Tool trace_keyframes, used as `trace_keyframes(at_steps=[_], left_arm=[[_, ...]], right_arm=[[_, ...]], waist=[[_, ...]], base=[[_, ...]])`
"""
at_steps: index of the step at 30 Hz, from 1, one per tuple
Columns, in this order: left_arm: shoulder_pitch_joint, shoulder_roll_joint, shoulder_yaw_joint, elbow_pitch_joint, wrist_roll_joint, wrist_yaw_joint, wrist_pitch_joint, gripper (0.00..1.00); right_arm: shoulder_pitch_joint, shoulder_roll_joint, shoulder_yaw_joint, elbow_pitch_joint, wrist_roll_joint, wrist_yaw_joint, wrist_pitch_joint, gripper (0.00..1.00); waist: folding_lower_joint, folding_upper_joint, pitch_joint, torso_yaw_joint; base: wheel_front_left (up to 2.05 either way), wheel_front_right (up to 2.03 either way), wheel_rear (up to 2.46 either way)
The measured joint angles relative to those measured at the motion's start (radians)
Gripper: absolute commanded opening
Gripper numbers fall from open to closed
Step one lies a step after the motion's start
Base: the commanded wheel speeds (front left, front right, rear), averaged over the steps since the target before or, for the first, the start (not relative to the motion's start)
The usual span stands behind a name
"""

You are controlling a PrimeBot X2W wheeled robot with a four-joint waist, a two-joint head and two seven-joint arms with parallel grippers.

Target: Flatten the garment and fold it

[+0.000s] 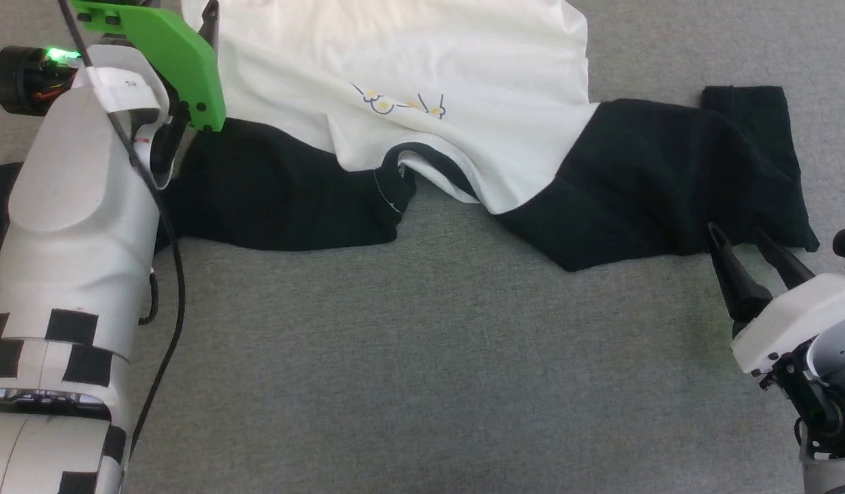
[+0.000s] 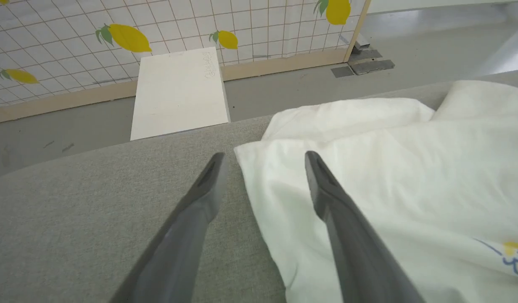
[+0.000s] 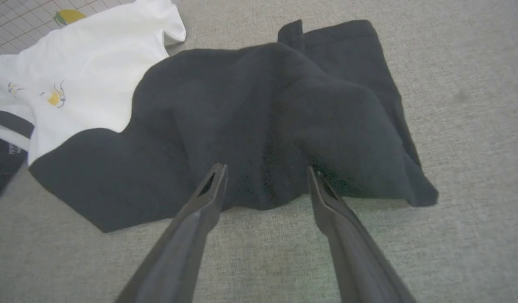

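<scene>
Left tool (image 2: pixel 263 158) wide open, empty, over shirt (image 2: pixel 389 176) edge. Right tool (image 3: pixel 267 170) wide open, empty, by black sleeve (image 3: pixel 263 109). Pinch edges low, pull apart slow.

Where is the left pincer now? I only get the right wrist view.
Observer: The left pincer is open at the white edge of the shirt, one finger over fabric, one over the grey table.
Operator: And the left sleeve?
Observer: The left sleeve lies black and rumpled beside the collar, running under the left forearm.
Operator: Anything past the table?
Observer: A white box on the floor, against the wall.
</scene>
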Motion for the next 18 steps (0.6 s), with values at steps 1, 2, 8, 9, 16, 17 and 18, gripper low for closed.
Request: trace_keyframes(at_steps=[1,2,8,9,16,17,18], left_arm=[[0.004,0.002,0.004,-0.006,-0.015,-0.009,-0.012,1.00],[0.011,0.004,0.007,-0.019,-0.021,-0.016,-0.037,1.00],[0.134,0.035,0.040,-0.193,-0.044,-0.032,-0.285,1.00],[0.174,0.039,0.048,-0.232,-0.046,-0.032,-0.331,1.00],[0.548,0.028,0.104,-0.515,-0.049,0.031,-0.431,1.00],[0.607,0.016,0.111,-0.553,-0.050,0.043,-0.431,1.00],[0.654,0.006,0.114,-0.582,-0.049,0.051,-0.433,1.00]], right_arm=[[0.000,-0.003,0.001,-0.001,-0.001,0.000,0.000,1.00],[0.000,-0.007,0.001,-0.002,-0.003,0.000,0.000,1.00],[0.011,-0.014,0.012,-0.014,-0.005,0.000,0.000,1.00],[0.014,-0.016,0.017,-0.016,-0.006,0.000,0.001,1.00],[0.067,-0.032,0.055,-0.023,-0.038,0.000,0.031,1.00],[0.078,-0.035,0.065,-0.025,-0.041,0.000,0.040,1.00],[0.087,-0.040,0.075,-0.027,-0.043,0.000,0.050,1.00]], waist=[[0.0000,0.0000,-0.006,0.006],[0.0000,0.0000,-0.013,0.011],[0.0000,0.0000,-0.060,0.053],[0.0000,0.0000,-0.071,0.060],[-0.0001,0.0000,-0.150,0.102],[-0.0001,0.0000,-0.162,0.108],[-0.0001,0.0000,-0.171,0.113]], base=[[0.00,0.00,0.00],[0.00,0.00,0.00],[0.00,0.00,0.00],[0.00,0.00,0.00],[0.00,0.00,0.00],[0.00,0.00,0.00],[0.00,0.00,0.00]])
